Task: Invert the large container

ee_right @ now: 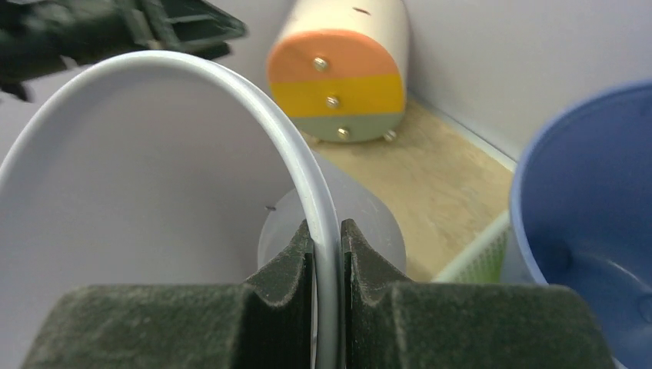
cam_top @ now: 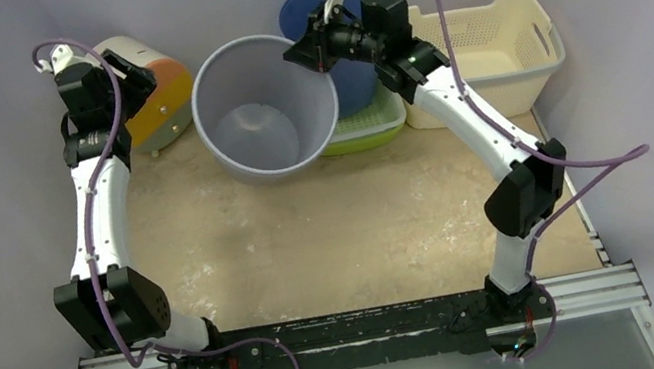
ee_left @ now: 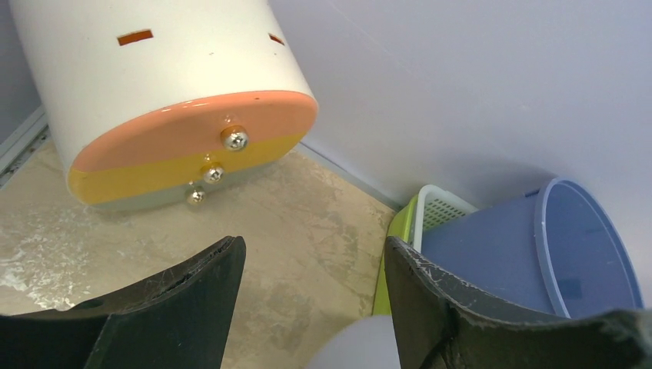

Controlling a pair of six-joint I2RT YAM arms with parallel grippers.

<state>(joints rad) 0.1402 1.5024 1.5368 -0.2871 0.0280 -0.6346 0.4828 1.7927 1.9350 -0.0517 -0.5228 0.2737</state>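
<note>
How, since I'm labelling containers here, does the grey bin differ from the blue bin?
The grey bin stands upright on the table; the blue bin rests in the green basket. The grey bin looks wider than the blue bin. The right end effector pinches the grey bin's rim; nothing holds the blue bin. Both are round and open-topped.

Beige table [cam_top: 312,238]: grey container [cam_top: 263,104], drum [cam_top: 155,98], basket [cam_top: 491,44], seemingly green tray [cam_top: 369,131].

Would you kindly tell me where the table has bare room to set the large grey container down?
The widest bare patch is the tabletop on the near side of the grey container. Striped drum fills back left. Back right is crowded: blue bucket, green basket and cream basket sit close together, and the right claw grips the container's rim.
</note>
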